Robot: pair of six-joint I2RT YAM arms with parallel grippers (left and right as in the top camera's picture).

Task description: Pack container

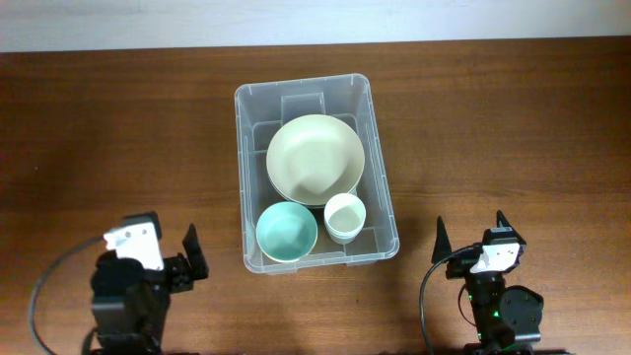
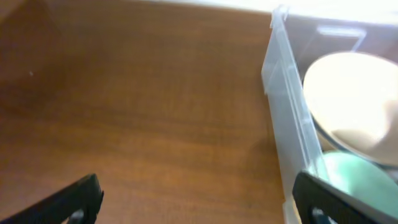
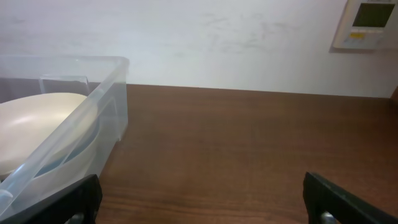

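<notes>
The clear plastic container [image 1: 380,187] stands in the middle of the table. Inside it lie a large cream bowl [image 1: 315,158], a teal bowl [image 1: 286,231] and a small white cup [image 1: 345,216]. My left gripper [image 1: 166,246] is open and empty near the front left, apart from the container. My right gripper [image 1: 471,235] is open and empty near the front right. The left wrist view shows the container's wall [image 2: 287,112], the cream bowl [image 2: 354,99] and the teal bowl [image 2: 360,183]. The right wrist view shows the container's corner [image 3: 93,106] and the cream bowl [image 3: 37,124].
The wooden table [image 1: 118,138] reaches a white wall at the back. A white wall panel [image 3: 367,23] hangs at the upper right in the right wrist view.
</notes>
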